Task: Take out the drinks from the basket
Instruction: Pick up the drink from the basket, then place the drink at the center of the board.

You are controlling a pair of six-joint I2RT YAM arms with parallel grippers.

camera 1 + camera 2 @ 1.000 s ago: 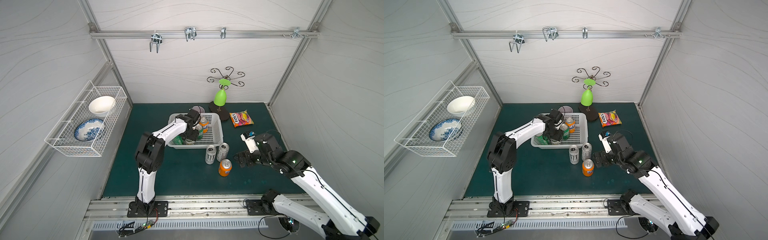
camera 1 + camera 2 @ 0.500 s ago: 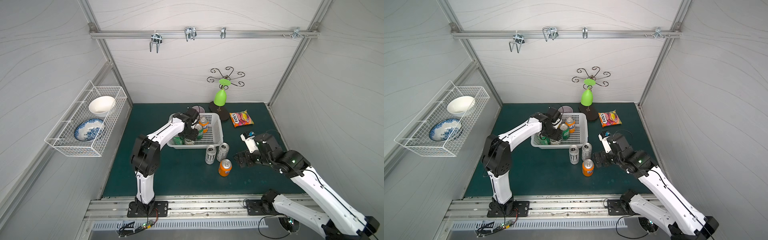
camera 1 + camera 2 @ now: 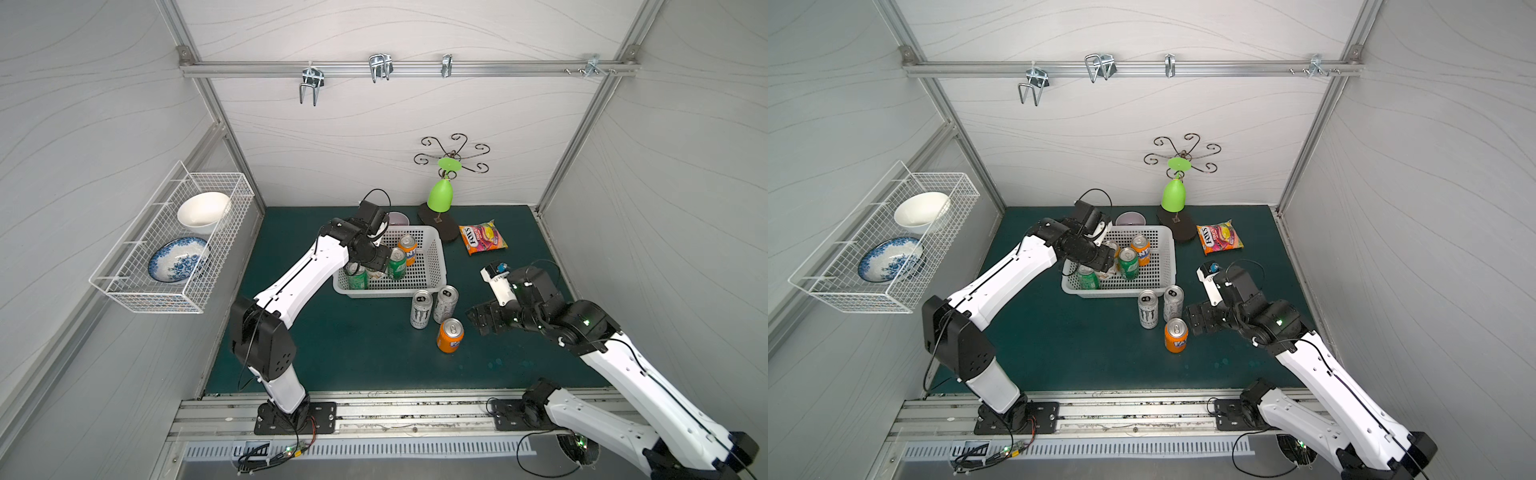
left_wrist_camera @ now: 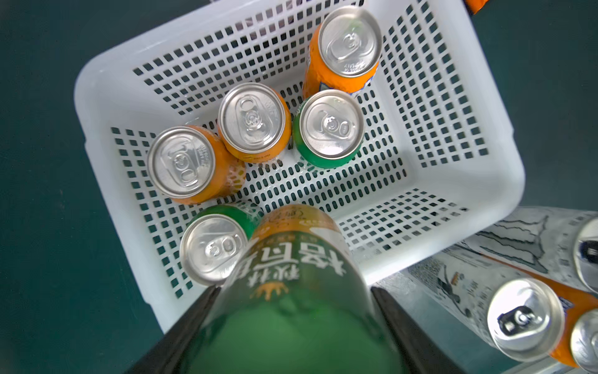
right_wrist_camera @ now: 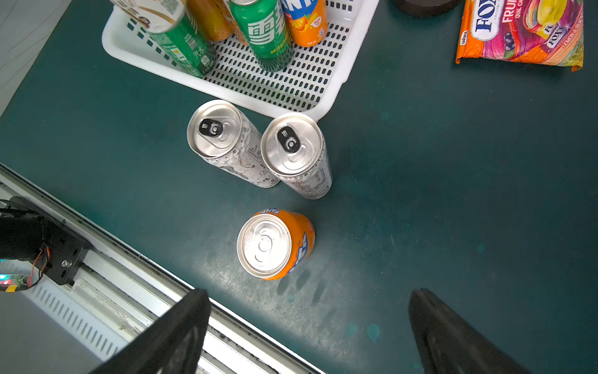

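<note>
Over the near corner of the white basket (image 3: 386, 289), the left gripper (image 4: 294, 291) has its jaws partway closed on the dark green-and-white can (image 4: 291, 255). It grips the can's body, and the can is tilted with its gold end pointing away from the wrist. Five drinks sit upright inside: three orange (image 4: 182, 162) (image 4: 254, 119) (image 4: 348, 42) and two green (image 4: 330, 126) (image 4: 215, 246). Two tall silver cans (image 5: 226, 142) (image 5: 296, 152) and one orange can (image 5: 275, 244) stand on the mat just outside. The right gripper (image 5: 309, 293) is spread wide and empty, near that orange can. The cans look smooth, thin-walled and probably slippery, and likely dent if squeezed hard. A mid-body hold across the width seems best.
</note>
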